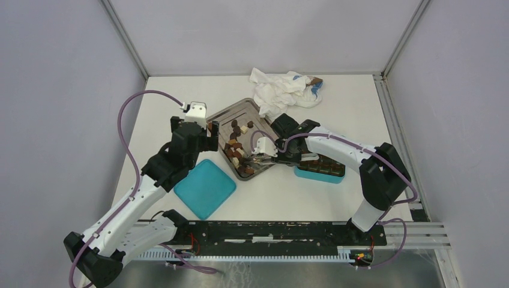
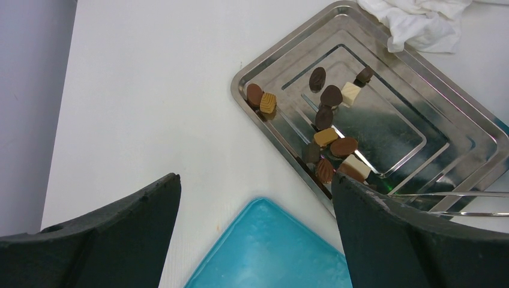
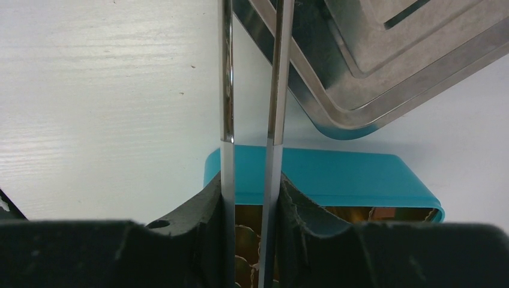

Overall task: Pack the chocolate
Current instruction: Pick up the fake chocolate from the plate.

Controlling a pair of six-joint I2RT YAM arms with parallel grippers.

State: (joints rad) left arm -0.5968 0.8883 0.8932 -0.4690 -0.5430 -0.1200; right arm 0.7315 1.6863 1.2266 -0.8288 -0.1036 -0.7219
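Left gripper (image 2: 255, 183) wide; right gripper (image 3: 249, 195) tight

A white worktop (image 1: 174, 96) with a faint wood grain fills the middle of a small booth. Plain pale grey walls close it in: a back wall (image 1: 264, 30), a left wall (image 1: 54, 90) and a right wall (image 1: 462, 90). Slim metal posts (image 1: 123, 37) run up the two back corners. A black rail (image 1: 300, 229) lines the near edge. The light is soft and even, with faint shadows.
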